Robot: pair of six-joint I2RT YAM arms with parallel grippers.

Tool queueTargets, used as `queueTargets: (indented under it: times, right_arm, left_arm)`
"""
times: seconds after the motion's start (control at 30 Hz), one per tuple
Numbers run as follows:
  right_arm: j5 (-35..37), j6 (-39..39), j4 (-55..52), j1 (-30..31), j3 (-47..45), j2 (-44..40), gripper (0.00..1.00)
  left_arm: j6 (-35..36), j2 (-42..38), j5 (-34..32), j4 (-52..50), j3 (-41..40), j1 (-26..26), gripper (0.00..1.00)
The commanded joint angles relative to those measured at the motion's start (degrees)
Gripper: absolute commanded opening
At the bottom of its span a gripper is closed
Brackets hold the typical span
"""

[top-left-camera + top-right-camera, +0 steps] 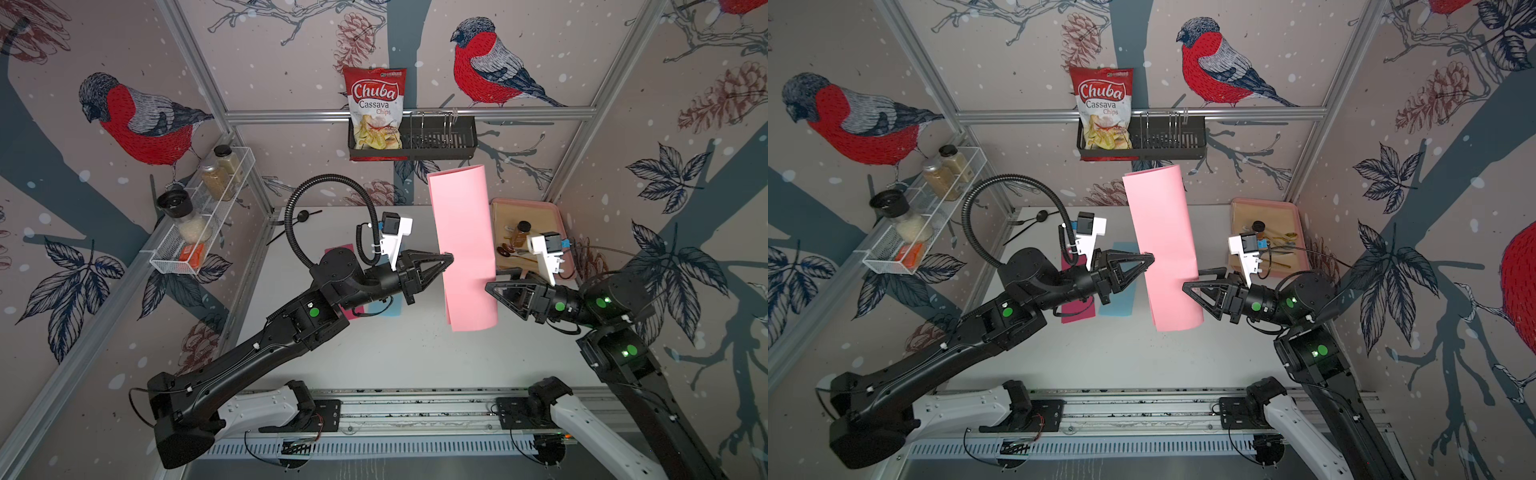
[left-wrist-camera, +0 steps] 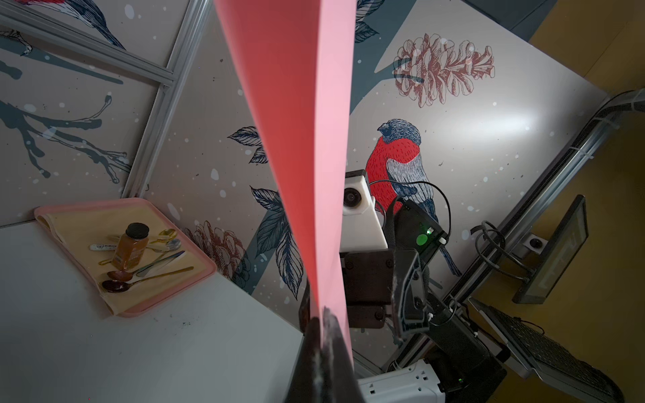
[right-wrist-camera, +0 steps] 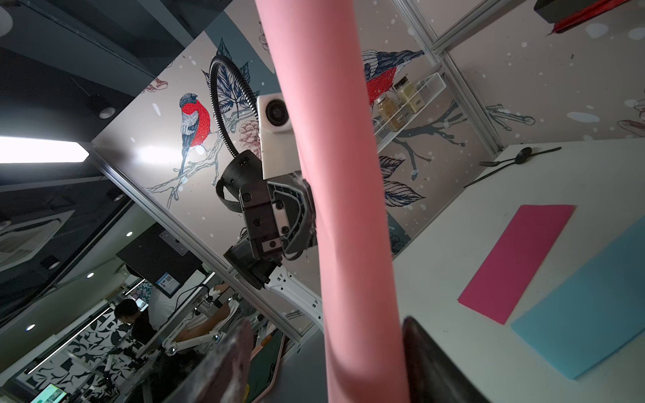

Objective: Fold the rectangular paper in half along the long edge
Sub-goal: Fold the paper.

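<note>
Left tool [image 1: 448, 258] was clamped shut on the pink paper's [image 1: 461, 216] paired long edges, holding it doubled over, aloft above the table [image 1: 395, 353]; the open right tool [image 1: 1192, 280] straddled its rounded bend, probably to press the crease.

The left arm [image 1: 249, 357] reaches forward and inward with its wrist about level. The left gripper [image 1: 448, 258] is clamped tight on one long edge of the pink paper [image 1: 465, 249] — in the left wrist view its fingers [image 2: 333, 349] meet with the sheet pinched between them. Opposite that pincer, the right arm [image 1: 615, 345] bends sharply at the elbow. The right gripper [image 1: 493, 279] points back at the left one with its jaws parted — the sheet's other side stands between its fingers [image 3: 227, 363], unclamped.
</note>
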Motion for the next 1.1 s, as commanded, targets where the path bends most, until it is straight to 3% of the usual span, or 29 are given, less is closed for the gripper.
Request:
queueTargets:
  times: [0.0,0.23,0.47,0.67,0.93,1.07]
  right_arm:
    - [-0.67,0.39,2.07,0.41,-1.23,-1.05,0.61]
    - [-2.72,8.31,14.52,1.33,-3.94,-1.72,0.52]
    - [-2.38,11.86,20.19,2.52,-4.95,-1.49,0.42]
    - [-1.61,9.96,17.65,2.78,-4.03,-1.14,0.32]
    - [-0.56,2.37,6.30,2.81,-1.54,-0.23,0.27]
    - [-0.54,-0.39,1.76,2.87,-0.56,-0.23,0.26]
  left_arm:
    - [0.64,-0.19,-1.92,2.15,0.65,-0.08,0.00]
    - [0.38,0.53,-2.05,2.13,0.92,-0.13,0.00]
    - [0.25,1.06,-2.13,1.79,1.16,-0.09,0.00]
    - [0.31,0.89,-1.95,1.61,1.25,-0.08,0.01]
    - [0.11,0.46,-1.81,1.53,1.11,-0.14,0.19]
    - [0.03,0.51,-1.58,1.77,0.98,-0.07,0.20]
